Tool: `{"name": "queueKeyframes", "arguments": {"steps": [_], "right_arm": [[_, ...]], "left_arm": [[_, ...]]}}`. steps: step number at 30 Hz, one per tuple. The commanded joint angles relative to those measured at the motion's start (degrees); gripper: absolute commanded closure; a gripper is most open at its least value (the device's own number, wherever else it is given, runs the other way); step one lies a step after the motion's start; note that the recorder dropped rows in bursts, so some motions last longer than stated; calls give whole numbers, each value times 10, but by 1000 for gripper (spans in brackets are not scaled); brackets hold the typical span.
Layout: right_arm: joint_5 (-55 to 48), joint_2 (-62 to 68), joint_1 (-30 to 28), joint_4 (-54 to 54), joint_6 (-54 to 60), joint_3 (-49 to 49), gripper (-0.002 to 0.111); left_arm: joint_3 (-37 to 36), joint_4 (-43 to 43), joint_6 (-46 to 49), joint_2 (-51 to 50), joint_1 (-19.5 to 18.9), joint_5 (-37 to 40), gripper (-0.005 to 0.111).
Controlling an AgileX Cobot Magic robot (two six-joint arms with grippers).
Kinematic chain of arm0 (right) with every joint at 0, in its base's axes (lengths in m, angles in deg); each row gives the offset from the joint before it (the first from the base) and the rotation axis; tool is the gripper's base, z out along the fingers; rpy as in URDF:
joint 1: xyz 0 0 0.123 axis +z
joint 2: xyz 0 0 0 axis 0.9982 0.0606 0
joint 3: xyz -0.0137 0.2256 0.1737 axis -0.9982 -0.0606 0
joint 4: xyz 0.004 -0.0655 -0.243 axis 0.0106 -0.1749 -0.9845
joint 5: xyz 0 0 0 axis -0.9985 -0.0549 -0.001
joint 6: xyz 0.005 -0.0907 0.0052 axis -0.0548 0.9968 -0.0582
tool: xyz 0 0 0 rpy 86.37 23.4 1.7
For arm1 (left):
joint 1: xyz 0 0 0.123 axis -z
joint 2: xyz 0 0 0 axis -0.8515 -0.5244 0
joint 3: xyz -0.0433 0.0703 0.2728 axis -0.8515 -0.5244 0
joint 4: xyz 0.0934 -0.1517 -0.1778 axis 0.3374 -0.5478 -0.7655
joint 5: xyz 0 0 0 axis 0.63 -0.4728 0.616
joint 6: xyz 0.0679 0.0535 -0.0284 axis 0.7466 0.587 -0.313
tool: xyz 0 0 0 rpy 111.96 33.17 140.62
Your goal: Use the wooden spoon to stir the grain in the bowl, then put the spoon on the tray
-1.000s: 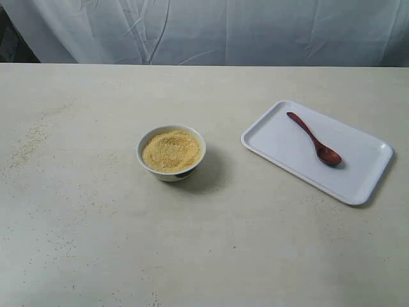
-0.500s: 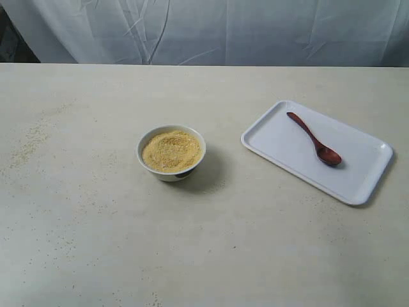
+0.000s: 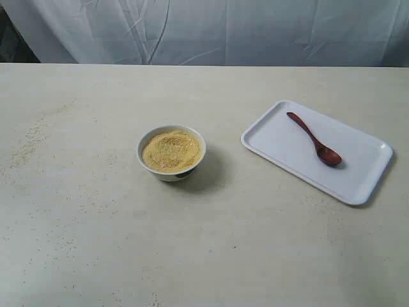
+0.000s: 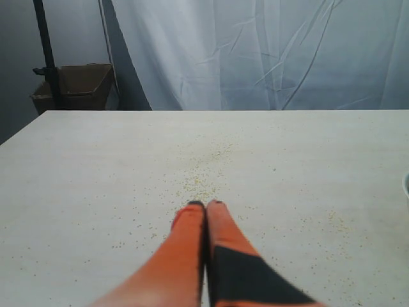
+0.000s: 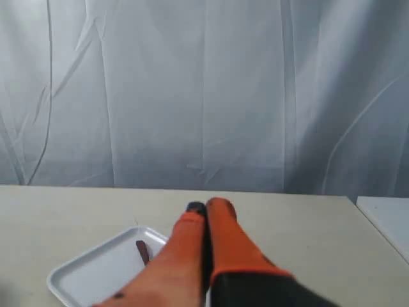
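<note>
A small white bowl point(image 3: 170, 152) stands mid-table, filled with yellow grain point(image 3: 171, 150). To its right lies the white tray point(image 3: 358, 176), and the dark wooden spoon point(image 3: 314, 139) rests on it, head toward the front. Neither arm appears in the exterior view. In the left wrist view my left gripper point(image 4: 206, 204) is shut and empty above bare table with scattered grains; the bowl's rim point(image 4: 406, 185) just shows at the frame's edge. In the right wrist view my right gripper point(image 5: 206, 207) is shut and empty above the tray point(image 5: 96, 272), with the spoon's handle tip point(image 5: 142, 252) beside one finger.
Loose grains point(image 3: 29, 144) are strewn over the left part of the table. A white cloth point(image 3: 204, 32) hangs behind the table's far edge. A brown box point(image 4: 73, 86) and a dark pole point(image 4: 46, 54) stand beyond the table's corner.
</note>
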Motion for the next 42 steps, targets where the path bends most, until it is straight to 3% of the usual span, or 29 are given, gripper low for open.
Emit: {"name": "queueKeyframes", "arguments": {"steps": [1, 4, 10, 16, 42], "right_arm": [[4, -9, -3, -14, -13, -38, 109], [4, -9, -3, -14, -87, -44, 109], [17, -9, -3, -107, -88, -64, 109], [66, -9, -3, -104, -88, -156, 109], [33, -9, -3, -104, -88, -156, 109]], "left_arm": [[-1, 1, 0, 2, -2, 0, 107], [-1, 1, 0, 2, -2, 0, 107], [-1, 1, 0, 2, -2, 0, 107], [-1, 1, 0, 2, -2, 0, 107], [-1, 1, 0, 2, -2, 0, 107]]}}
